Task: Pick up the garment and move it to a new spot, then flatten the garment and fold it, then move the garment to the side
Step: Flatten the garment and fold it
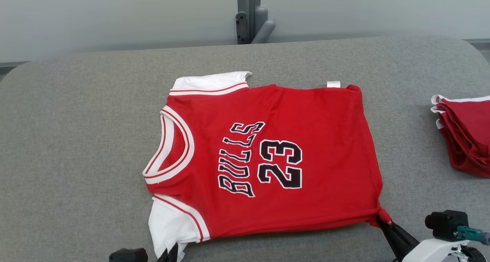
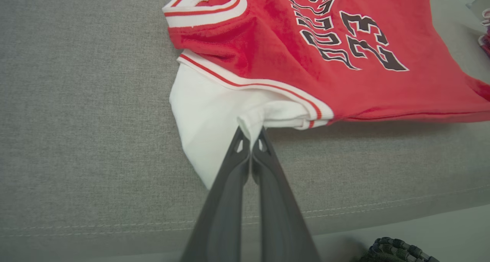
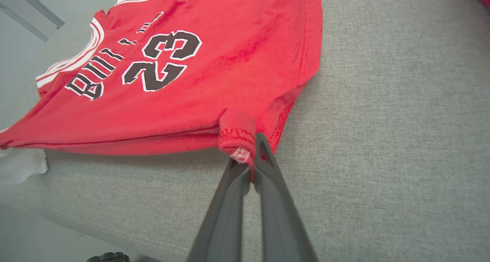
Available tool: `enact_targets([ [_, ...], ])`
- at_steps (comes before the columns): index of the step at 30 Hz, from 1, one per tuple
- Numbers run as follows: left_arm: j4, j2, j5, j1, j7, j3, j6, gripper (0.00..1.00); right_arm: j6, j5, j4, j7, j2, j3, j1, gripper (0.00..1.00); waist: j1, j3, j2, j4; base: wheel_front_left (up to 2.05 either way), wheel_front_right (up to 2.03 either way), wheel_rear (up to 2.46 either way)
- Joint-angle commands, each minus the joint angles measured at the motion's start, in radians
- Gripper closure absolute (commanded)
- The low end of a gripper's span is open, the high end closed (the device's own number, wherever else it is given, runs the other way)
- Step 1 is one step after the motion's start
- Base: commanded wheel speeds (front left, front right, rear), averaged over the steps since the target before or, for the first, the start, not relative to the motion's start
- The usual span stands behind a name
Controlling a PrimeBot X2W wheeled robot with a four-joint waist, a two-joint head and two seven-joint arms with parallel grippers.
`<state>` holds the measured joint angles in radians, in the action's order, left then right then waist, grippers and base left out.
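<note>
The garment (image 1: 268, 158) is a red jersey with white sleeves, "BULLS 23" in black, spread flat on the grey padded table (image 1: 76, 147) with its neck to the left. My left gripper (image 2: 250, 133) is shut on the edge of the white sleeve (image 2: 206, 116) at the near left; in the head view its fingers (image 1: 170, 253) show at the bottom edge. My right gripper (image 3: 249, 158) is shut on the red hem corner (image 3: 237, 133) at the near right, also seen as the right gripper (image 1: 384, 220) in the head view. The near edge of the jersey (image 3: 153, 82) is lifted slightly off the table.
A stack of folded red garments (image 1: 465, 133) lies at the table's right edge. A grey post (image 1: 250, 15) stands behind the table's far side. Bare grey padding runs left and behind the jersey. The table's near edge seam (image 2: 115, 227) is close under the left gripper.
</note>
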<state>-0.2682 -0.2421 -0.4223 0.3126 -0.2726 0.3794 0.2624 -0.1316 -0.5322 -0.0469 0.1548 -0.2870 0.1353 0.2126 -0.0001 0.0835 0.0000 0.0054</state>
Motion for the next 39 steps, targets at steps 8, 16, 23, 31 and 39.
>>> enact_targets([
  [8,-0.012,-0.092,0.027,-0.166,-0.111,0.0,-0.072,1.0,0.002,0.002,-0.082,0.264,-0.028,-0.017,-0.07,1.0,0.0001,0.093,0.0,-0.007,0.0,0.0,0.0],
  [16,0.017,-0.144,0.038,-0.367,-0.157,-0.018,-0.136,1.0,0.002,-0.046,-0.104,0.394,-0.067,-0.027,-0.246,1.0,0.0001,0.198,0.0,-0.034,0.0,0.0,0.0],
  [23,0.119,-0.139,0.028,-0.493,-0.172,-0.007,-0.182,1.0,0.002,-0.07,-0.019,0.39,-0.086,0.022,-0.384,1.0,0.0001,0.274,0.0,-0.052,0.0,0.0,0.0],
  [31,0.204,-0.113,0.016,-0.533,-0.123,0.001,-0.201,0.05,0.002,-0.076,0.058,0.283,-0.09,0.075,-0.44,0.54,0.0001,0.29,0.0,-0.057,0.0,0.0,0.0],
  [39,0.201,-0.04,-0.025,-0.478,0.093,-0.075,-0.157,0.0,0.001,0.004,0.078,0.018,-0.063,0.017,-0.405,0.0,0.0001,0.251,0.0,-0.046,0.0,0.0,0.0],
])
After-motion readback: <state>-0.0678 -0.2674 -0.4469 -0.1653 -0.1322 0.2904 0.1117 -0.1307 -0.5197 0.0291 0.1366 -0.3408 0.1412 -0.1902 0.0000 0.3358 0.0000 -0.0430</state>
